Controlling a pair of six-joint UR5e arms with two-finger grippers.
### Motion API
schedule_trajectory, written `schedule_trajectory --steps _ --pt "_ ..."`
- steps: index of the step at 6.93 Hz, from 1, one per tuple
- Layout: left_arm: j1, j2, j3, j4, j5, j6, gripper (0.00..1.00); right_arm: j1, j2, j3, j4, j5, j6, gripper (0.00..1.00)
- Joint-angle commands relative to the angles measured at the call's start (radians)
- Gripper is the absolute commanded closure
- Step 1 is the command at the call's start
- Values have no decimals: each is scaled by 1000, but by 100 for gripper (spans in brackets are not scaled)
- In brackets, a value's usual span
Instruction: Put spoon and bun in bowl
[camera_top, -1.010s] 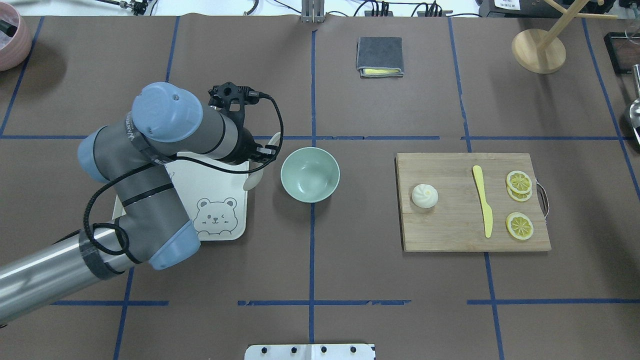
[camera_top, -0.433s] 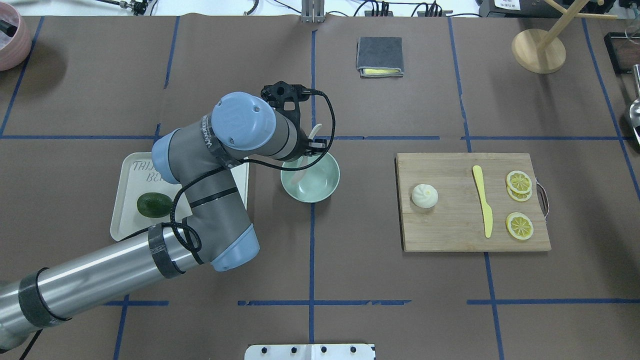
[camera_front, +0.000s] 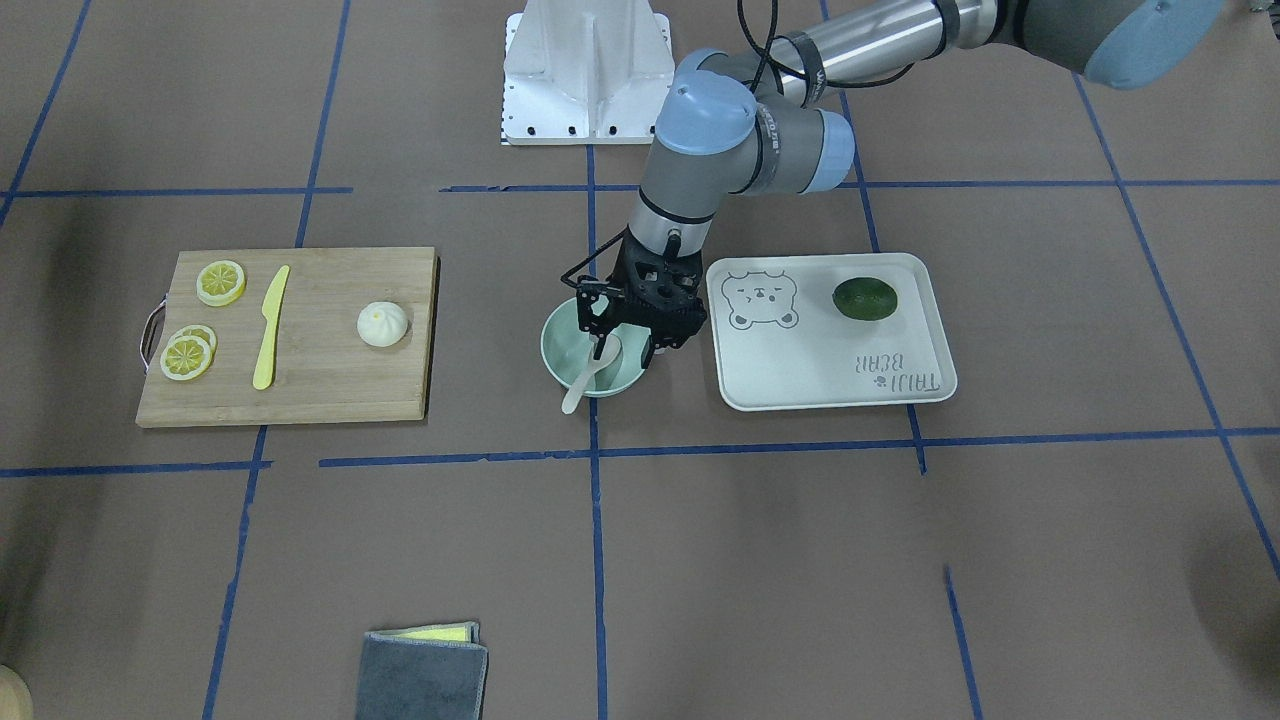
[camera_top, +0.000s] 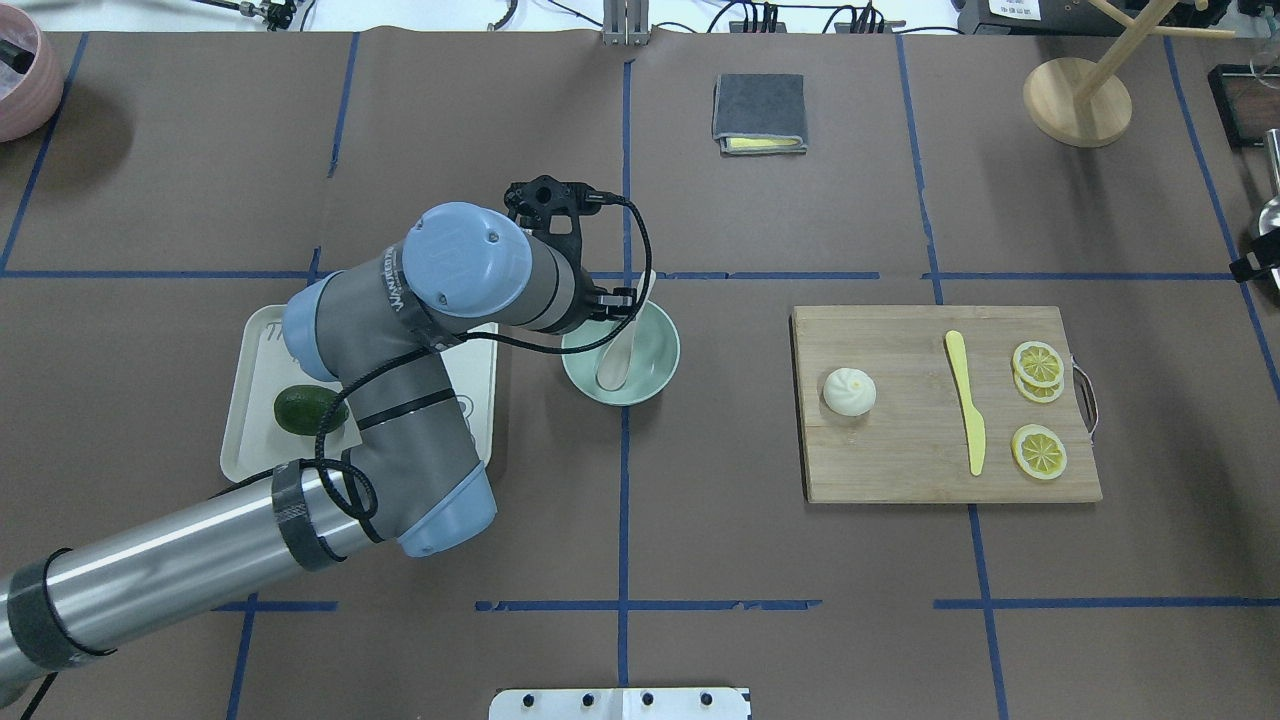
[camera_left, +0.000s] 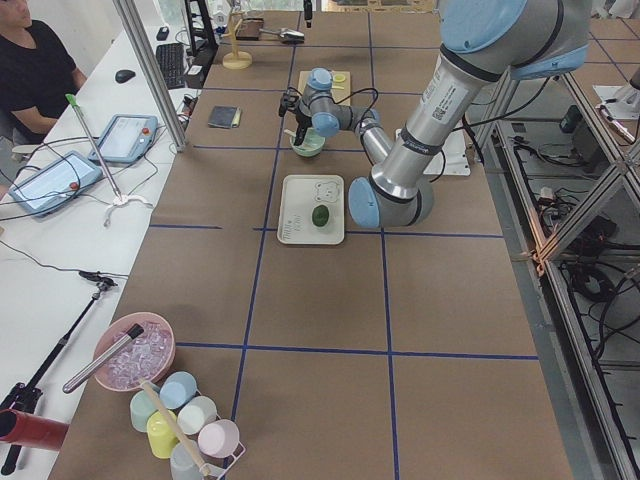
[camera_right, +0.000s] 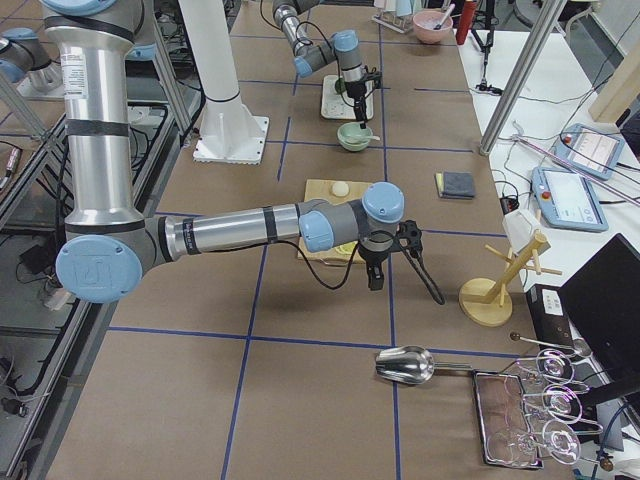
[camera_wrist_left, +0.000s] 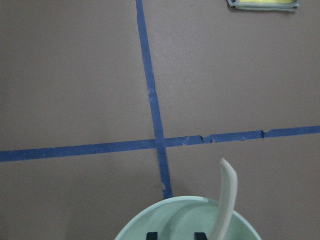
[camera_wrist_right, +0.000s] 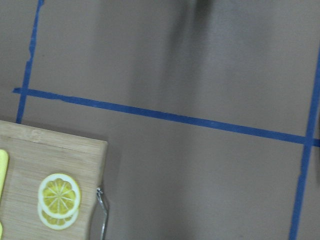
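Note:
The pale mint-green bowl (camera_top: 662, 376) stands at the table's middle. The beige spoon (camera_top: 614, 366) lies in it, scoop down inside, handle leaning over the far rim. My left gripper (camera_front: 625, 345) hangs just above the bowl. In the left wrist view its two fingertips (camera_wrist_left: 151, 235) stand apart, and the spoon handle (camera_wrist_left: 226, 200) is beside them, outside their gap. The white pleated bun (camera_top: 849, 391) sits on the left part of the wooden cutting board (camera_top: 900, 460). My right gripper (camera_right: 375, 270) hovers over the table past the board's right end; I cannot tell whether it is open.
On the board lie a yellow knife (camera_top: 965, 400) and lemon slices (camera_top: 1038, 362). A white bear tray (camera_top: 472, 400) with a dark green lime (camera_top: 305, 410) sits left of the bowl. A grey cloth (camera_top: 760, 112) and a wooden stand (camera_top: 1077, 100) are at the far side.
My left arm carried the spoon from the tray's right edge to the bowl. The spoon now rests in the bowl and the wrist has drawn back a little to the left.

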Motion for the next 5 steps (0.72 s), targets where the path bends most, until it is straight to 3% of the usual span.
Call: schedule_trajectory --steps 1,2,3,4,5 --pt "-83 85 -152 134 -5 191 6 -163 5 59 178 -51 299 0" --pt "-138 149 -208 133 -11 292 6 -246 6 100 194 -103 462 0" --pt "-201 224 -261 127 -81 371 6 -354 16 158 195 -179 637 0" --pt "-314 287 -298 126 -246 464 6 -443 55 189 195 -241 789 0" --pt "-391 338 -310 126 -351 538 6 -519 107 190 188 -289 880 0"
